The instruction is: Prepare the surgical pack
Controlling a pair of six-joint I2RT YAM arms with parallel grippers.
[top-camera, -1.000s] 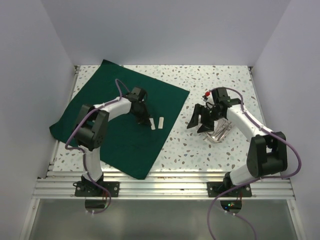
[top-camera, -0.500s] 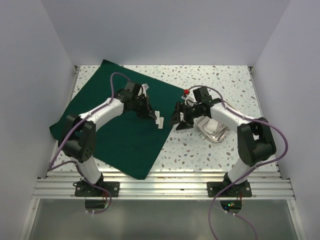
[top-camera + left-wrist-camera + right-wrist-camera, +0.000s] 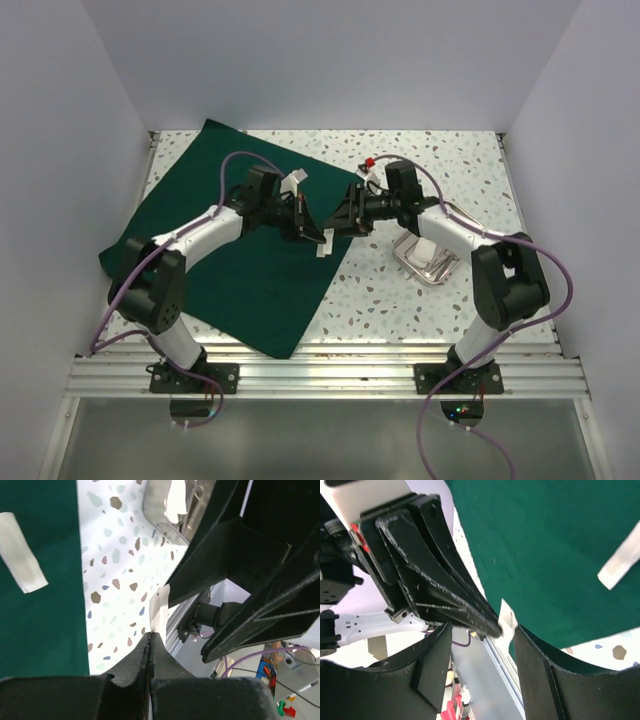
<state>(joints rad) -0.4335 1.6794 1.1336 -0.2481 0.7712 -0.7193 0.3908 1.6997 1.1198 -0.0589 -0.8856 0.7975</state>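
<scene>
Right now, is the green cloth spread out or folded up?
Spread out: the dark green cloth lies flat on the speckled table as a single open sheet, its four corners showing.

Left hand [image 3: 151,637] clamped, right hand [image 3: 482,640] agape, tip-to-tip.

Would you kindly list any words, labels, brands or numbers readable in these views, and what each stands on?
No readable text in any view. The flat white strip lying on the dark green cloth is blank; so is the second white strip pinched in the left gripper. The shiny steel tray shows no marking.
</scene>
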